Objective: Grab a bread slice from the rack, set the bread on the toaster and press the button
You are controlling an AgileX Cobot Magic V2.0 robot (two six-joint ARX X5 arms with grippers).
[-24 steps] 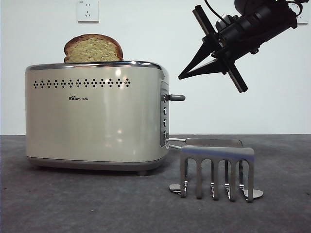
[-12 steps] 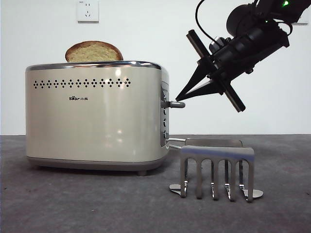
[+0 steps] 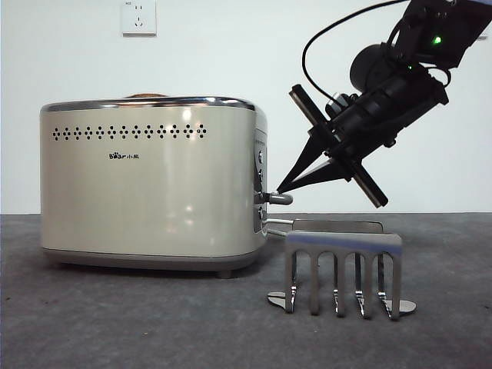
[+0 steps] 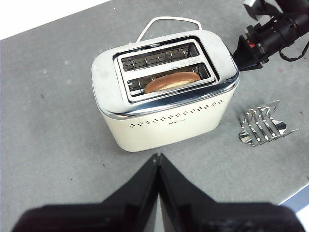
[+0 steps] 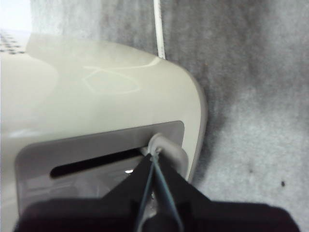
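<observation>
The cream toaster (image 3: 154, 184) stands at the left of the table. The slice of bread (image 4: 171, 81) sits low in the slot nearer the vent-hole side; in the front view only a sliver of its crust (image 3: 142, 96) shows above the chrome rim. My right gripper (image 3: 280, 189) is shut, its tips resting on top of the grey lever button (image 3: 278, 199), which is low on the control panel. The right wrist view shows the tips (image 5: 154, 157) touching the lever (image 5: 166, 147). My left gripper (image 4: 157, 157) is shut and empty, high above the table. The steel rack (image 3: 344, 269) stands empty.
The rack (image 4: 260, 126) stands just beside the toaster's control end. A white cable (image 4: 169, 20) loops behind the toaster. A wall socket (image 3: 138, 17) is on the white wall. The table edge shows at the corner of the left wrist view.
My right gripper has come down onto the lever and pushed it from high on the panel to low. The bread has sunk into the slot.
</observation>
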